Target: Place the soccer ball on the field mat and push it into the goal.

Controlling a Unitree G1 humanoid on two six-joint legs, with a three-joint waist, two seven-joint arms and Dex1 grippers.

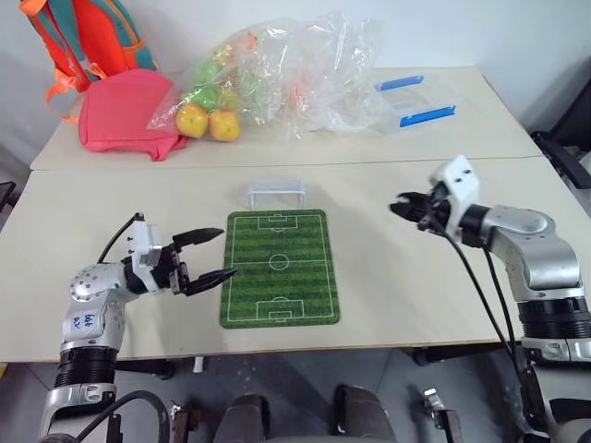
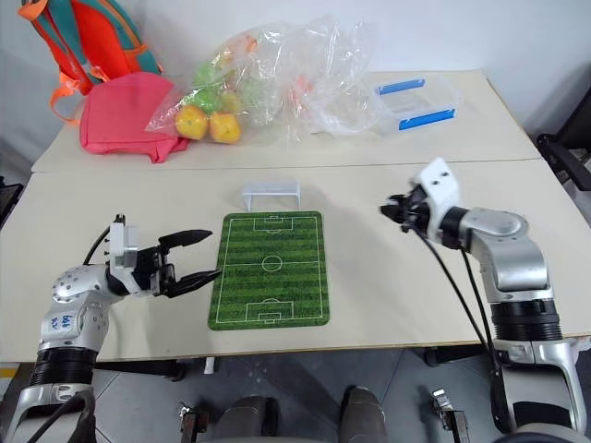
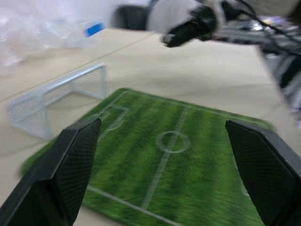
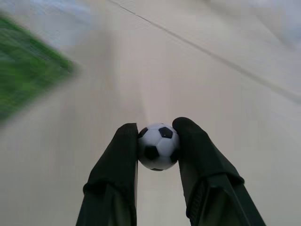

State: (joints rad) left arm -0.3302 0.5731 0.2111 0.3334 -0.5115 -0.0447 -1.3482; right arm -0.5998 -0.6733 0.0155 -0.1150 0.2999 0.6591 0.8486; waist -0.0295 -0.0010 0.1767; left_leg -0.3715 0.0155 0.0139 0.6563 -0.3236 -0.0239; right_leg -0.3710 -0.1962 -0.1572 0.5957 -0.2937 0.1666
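At the left, the left gripper (image 1: 214, 254) waits with jaws spread beside the field mat's (image 1: 279, 268) left edge, the goal (image 1: 276, 193) stands just past its far end, and on the right the right gripper (image 4: 157, 136) pinches the soccer ball (image 4: 158, 146) above bare table, so carrying is underway and lowering it onto the mat comes next.

You see a matt, smooth pale surface (image 1: 388, 277). The field mat (image 1: 279, 268) looks flat and matt, printed like short turf. The goal (image 1: 275, 193) is pale plastic with fine netting. The soccer ball (image 4: 158, 146) is smooth and slightly glossy, pressed between matt black jaws. Behind, crinkled clear plastic bags (image 1: 305, 69) shine, and the pink bag (image 1: 125, 111) looks like soft cloth.
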